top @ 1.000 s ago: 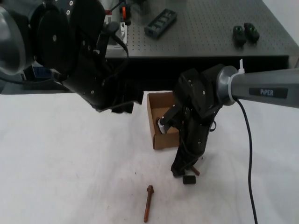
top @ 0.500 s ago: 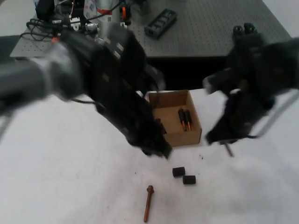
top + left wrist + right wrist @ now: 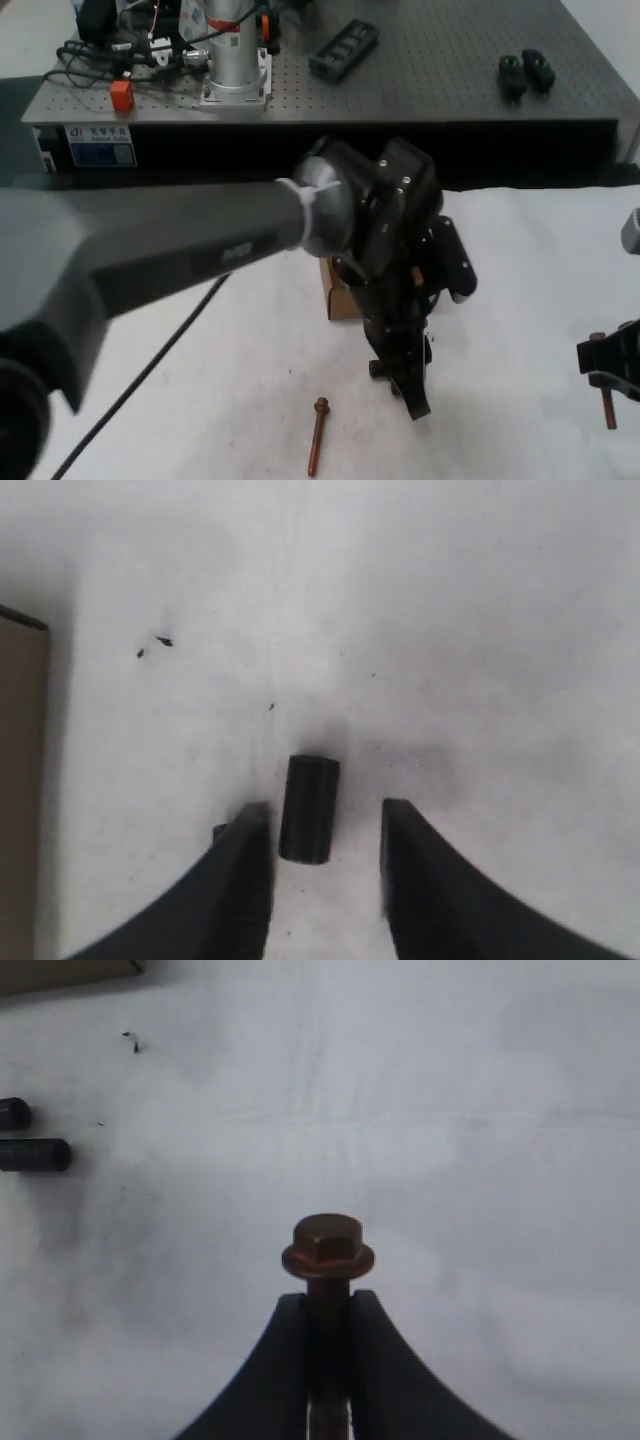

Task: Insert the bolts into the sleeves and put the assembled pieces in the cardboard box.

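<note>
My left gripper (image 3: 325, 810) hangs open just above the white cloth, its fingers either side of a short black sleeve (image 3: 308, 808) that lies flat. In the high view the left arm covers most of the cardboard box (image 3: 338, 298), and its gripper (image 3: 405, 388) points down just in front of the box. Off at the right edge, my right gripper (image 3: 606, 362) is shut on the shank of a rusty bolt (image 3: 328, 1248), head outward. Two black sleeves (image 3: 35, 1154) lie farther away in the right wrist view. A second bolt (image 3: 318, 436) lies on the cloth near the front.
A perforated metal bench (image 3: 450, 70) stands behind the cloth with a black tray (image 3: 343, 48), a metal post (image 3: 234, 50) and an orange block (image 3: 121, 94). A black cable (image 3: 150, 370) trails across the cloth on the left. The box's brown edge (image 3: 18, 780) shows beside the left gripper.
The right arm has lifted a bolt from beside the sleeves and carried it away to the right edge. The left arm has swung in from the back left and come down over the sleeves.
</note>
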Controlling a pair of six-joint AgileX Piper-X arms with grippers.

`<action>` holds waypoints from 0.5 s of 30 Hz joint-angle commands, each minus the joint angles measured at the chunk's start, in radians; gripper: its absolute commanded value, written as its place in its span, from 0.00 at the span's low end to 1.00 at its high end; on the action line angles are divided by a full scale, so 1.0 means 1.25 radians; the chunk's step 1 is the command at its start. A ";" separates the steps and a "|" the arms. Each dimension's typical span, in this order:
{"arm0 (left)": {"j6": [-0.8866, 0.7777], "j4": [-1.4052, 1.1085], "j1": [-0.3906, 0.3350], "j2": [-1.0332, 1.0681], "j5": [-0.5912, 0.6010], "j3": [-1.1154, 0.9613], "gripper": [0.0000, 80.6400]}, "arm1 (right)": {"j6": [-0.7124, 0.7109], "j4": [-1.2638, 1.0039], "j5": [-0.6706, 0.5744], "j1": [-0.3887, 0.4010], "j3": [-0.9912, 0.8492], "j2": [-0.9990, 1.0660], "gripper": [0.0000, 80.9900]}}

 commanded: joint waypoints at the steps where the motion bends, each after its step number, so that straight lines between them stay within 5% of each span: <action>1: 0.041 0.011 0.000 0.014 -0.026 -0.024 0.33 | 0.006 0.001 -0.024 -0.006 0.002 -0.007 0.01; 15: 0.114 0.023 -0.005 0.079 -0.029 -0.032 0.28 | 0.006 -0.008 -0.026 -0.004 0.002 -0.007 0.01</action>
